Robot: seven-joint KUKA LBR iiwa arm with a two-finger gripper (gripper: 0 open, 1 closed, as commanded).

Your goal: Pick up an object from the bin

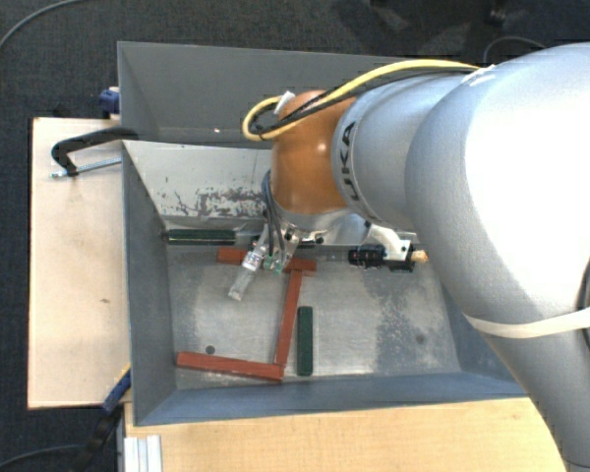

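**Pincer low at far side of bin, over middle of red-brown bar**

- Arm comes in from the right. Its orange wrist cover (305, 170) sits over the bin's (147, 303) far wall, w/ a yellow cable (374, 75) looped across the top.
- Pincer (263, 261) is down near the floor, close to the far wall and roughly mid-width. Spread or pressed together: can't tell. Nothing visibly pinched.
- Nearest item is the red-brown bar (230, 256). It lies flat, parallel to the far wall, its middle under the pincer tip.
- Pale see-through piece (240, 286) is just toward the front-left of the pincer. Can't tell if it's a robot part or a loose item.
- Dark green stick (201, 235) lies along the foot of the far wall, left of the pincer.
- Two more red bars form an L. One (290, 315) runs from beside the pincer toward the front wall. The other (226, 365) lies along the front wall, and they meet at the front.
- 2nd dark green stick (304, 340) lies just right of the L's upright, parallel to it.
- Black piece right of the pincer is mounted on the arm.
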